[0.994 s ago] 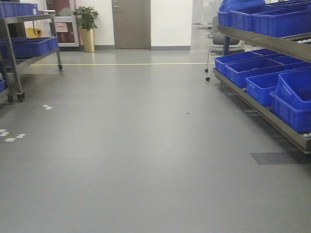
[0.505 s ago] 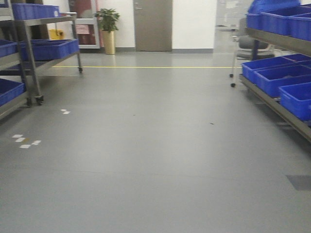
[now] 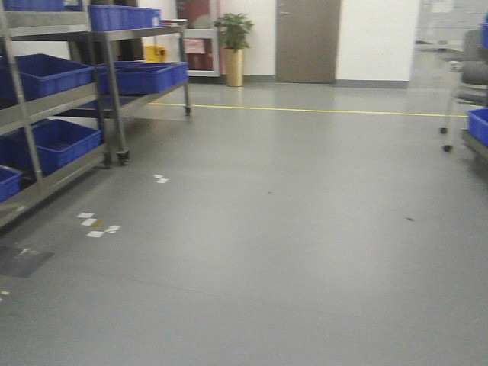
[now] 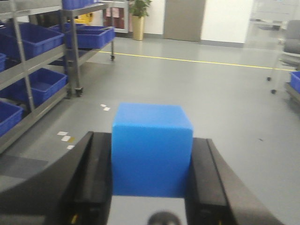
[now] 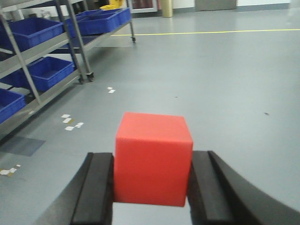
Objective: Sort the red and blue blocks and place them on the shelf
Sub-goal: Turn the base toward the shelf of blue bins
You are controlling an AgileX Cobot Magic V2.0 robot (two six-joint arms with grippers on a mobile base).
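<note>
Front view: the shelf [image 3: 57, 97] stood along the left, with blue bins [image 3: 57, 141] on its tiers. A second rack [image 3: 141, 34] stood beyond it. Grey floor [image 3: 290, 252] ahead, a yellow line [image 3: 320, 111] across it far off. A door [image 3: 307, 38] and a plant [image 3: 234, 30] were at the back wall.

Left wrist: my left gripper [image 4: 151, 164] pointed out over the floor. Its black fingers [image 4: 98, 173] pressed both sides of the blue block [image 4: 152, 150], held between them. The shelf lay ahead to the left, well apart.

Right wrist: my right gripper [image 5: 152, 176] clamped the red block [image 5: 153, 154] the same way, fingers touching both flanks. The block was over the floor, well apart from the shelf at left.
</note>
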